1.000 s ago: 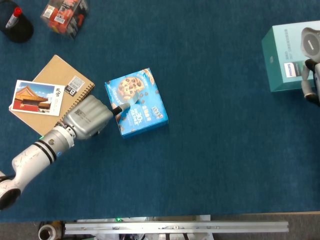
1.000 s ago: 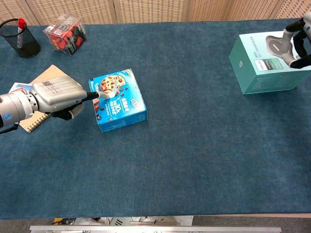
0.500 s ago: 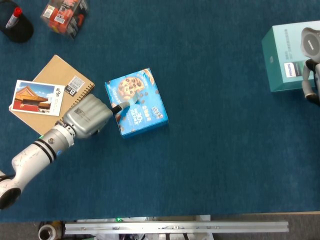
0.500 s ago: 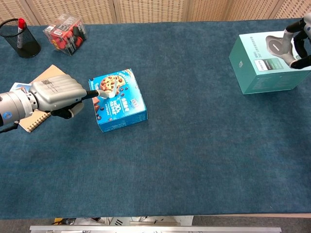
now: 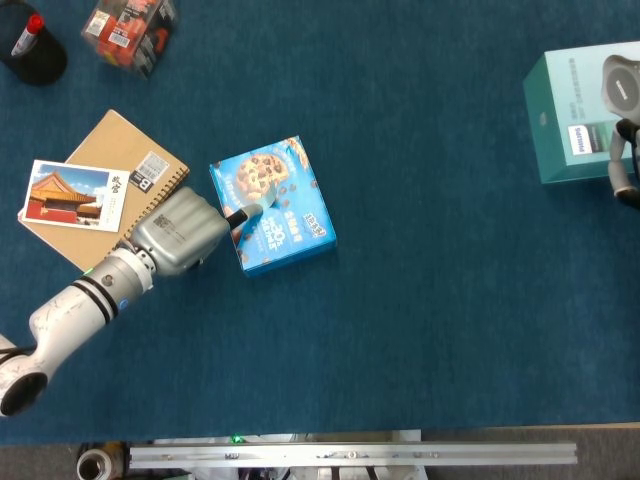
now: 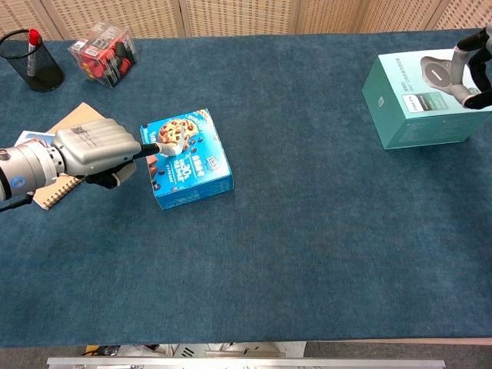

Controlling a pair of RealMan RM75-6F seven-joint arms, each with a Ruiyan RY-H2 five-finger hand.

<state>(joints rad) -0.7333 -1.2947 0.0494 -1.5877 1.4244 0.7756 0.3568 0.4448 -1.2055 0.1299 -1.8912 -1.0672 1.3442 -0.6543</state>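
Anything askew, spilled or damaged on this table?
Nothing spilled or damaged. The cookie box lies turned at an angle, the left hand touching its top. The postcard overhangs the notebook edge.

Right robot hand (image 5: pixel 626 165) cut by frame edge; grip on teal box (image 5: pixel 570 120) unclear.

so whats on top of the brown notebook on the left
A postcard showing a red palace lies on the notebook, overhanging its left edge. A barcode sticker sits near its spiral edge. The left robot hand covers part of the notebook's spiral edge.
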